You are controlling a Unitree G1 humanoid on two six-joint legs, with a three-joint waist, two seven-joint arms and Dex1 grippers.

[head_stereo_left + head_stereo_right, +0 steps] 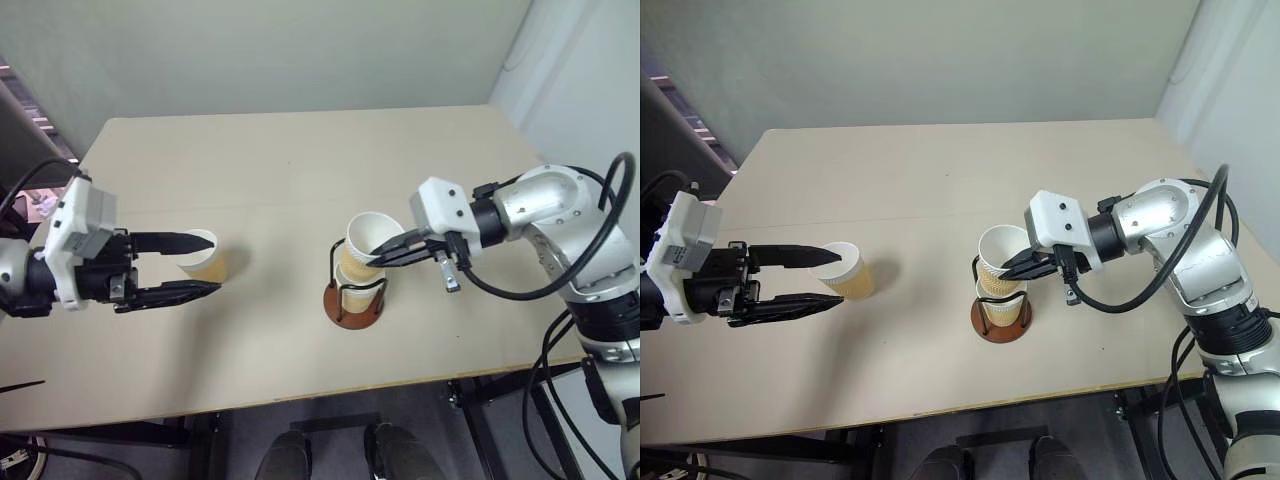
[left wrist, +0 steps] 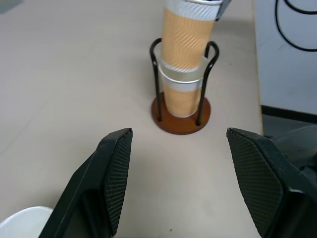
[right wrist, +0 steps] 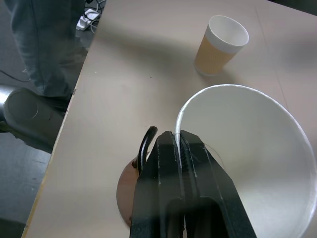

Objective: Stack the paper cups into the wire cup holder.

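The wire cup holder [image 1: 355, 312] stands right of the table's middle, with one paper cup [image 2: 181, 96] seated in it. A second paper cup [image 1: 368, 238] sits tilted, partly nested in the first. My right gripper [image 1: 378, 256] is shut on its white rim, one finger inside and one outside [image 3: 177, 136]. A third paper cup [image 1: 208, 262] stands upright on the table at the left. My left gripper [image 1: 213, 264] hangs open above and beside it, fingers [image 2: 116, 168] spread wide with nothing between them, pointing toward the holder.
The beige table [image 1: 270, 170] has bare room behind and between the cups. Its front edge runs close below the holder. A person's legs [image 3: 44, 44] stand beyond the table's edge in the right wrist view. A black cable [image 1: 600, 220] loops off my right arm.
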